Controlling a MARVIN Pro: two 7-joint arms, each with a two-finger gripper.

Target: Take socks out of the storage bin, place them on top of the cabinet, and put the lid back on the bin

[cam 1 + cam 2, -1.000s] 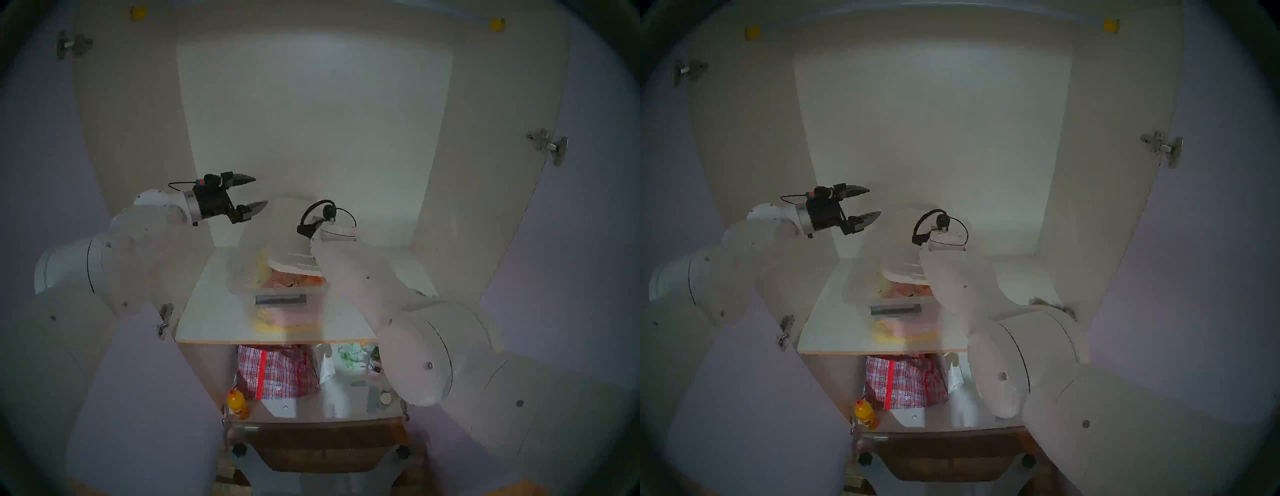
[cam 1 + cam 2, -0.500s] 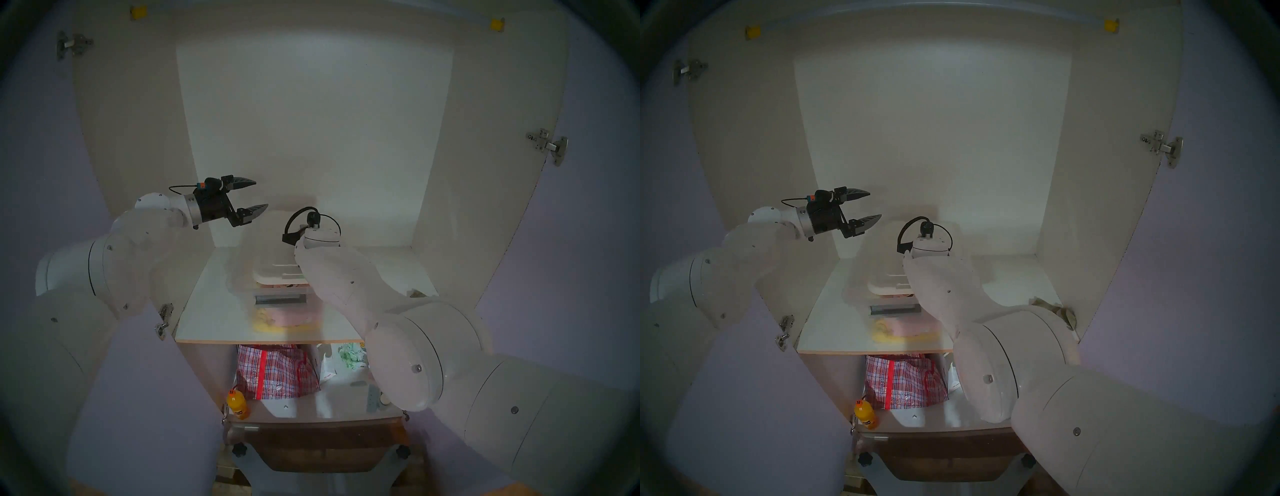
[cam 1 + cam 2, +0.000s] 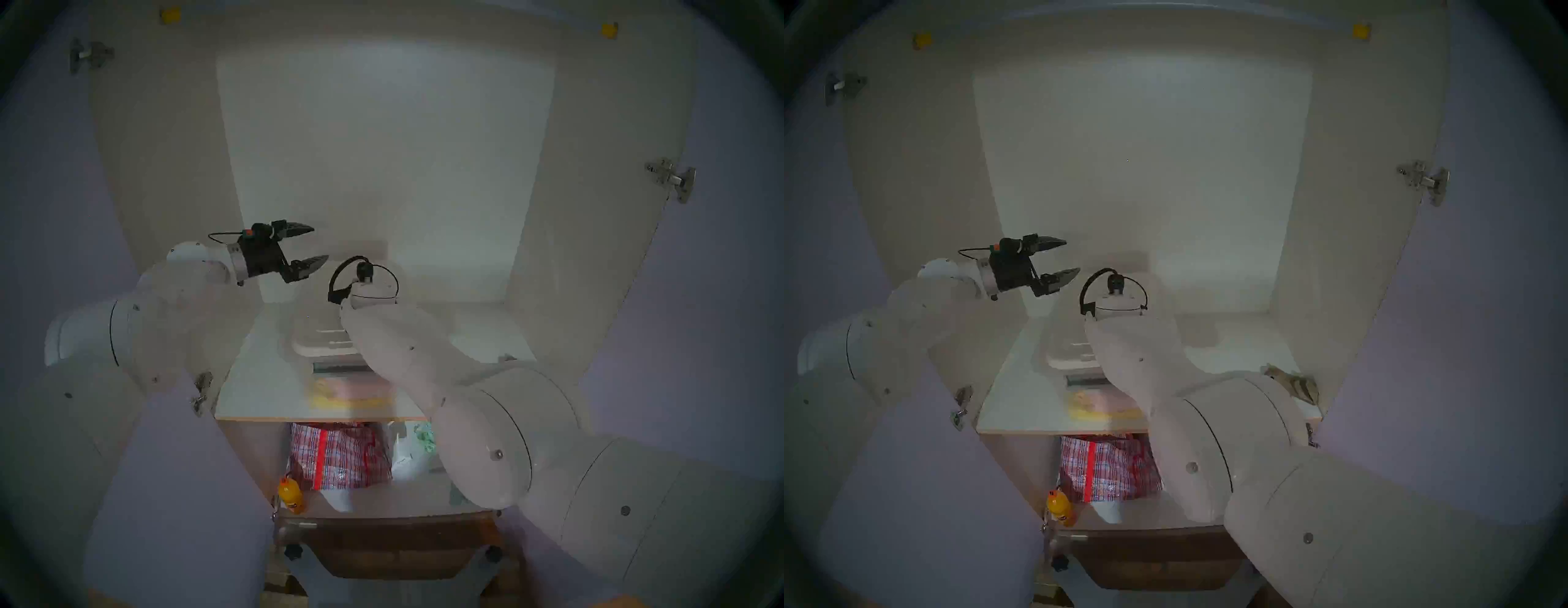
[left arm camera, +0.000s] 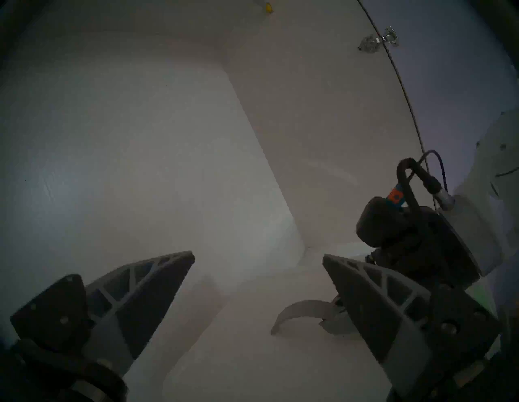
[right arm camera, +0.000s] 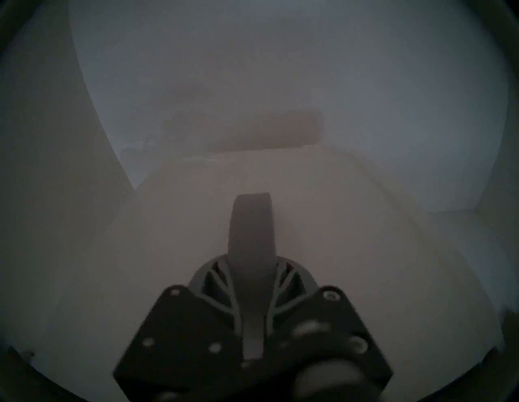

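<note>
Since the earlier frames the right arm (image 3: 394, 348) has swung toward 9 o'clock across the head view, carrying the lid (image 3: 320, 339) with it; the lid now covers more of the storage bin (image 3: 348, 384), and the orange cloth seen earlier at the bin's mouth is hidden. The left arm sits about where it was.

Right pincer (image 5: 251, 269): fingers pressed together on the lid's grey strip handle (image 5: 250, 224), seen plainly in the right wrist view. From the head it is hidden behind its own wrist.

Left pincer (image 3: 312, 246): spread wide, pinching nothing, level, hanging at about 10 o'clock from the bin, apart from the lid. In its wrist view the grey handle curves up from the white lid surface (image 4: 252, 351) just beside the right-hand finger (image 4: 373, 297).

Bin stands mid-shelf on the white shelf board (image 3: 254, 382) of the cabinet (image 3: 382, 148), grey handle recess facing front, pink and yellow cloth showing through the wall. Whether the lid is fully seated I cannot tell.

Socks (image 3: 1293, 384): olive-tan bundle on the same shelf at 3 o'clock from the bin, against the right cabinet wall, partly behind the right arm.

Shelf below: red-checked bag (image 3: 339, 456), orange bottle (image 3: 291, 496).
</note>
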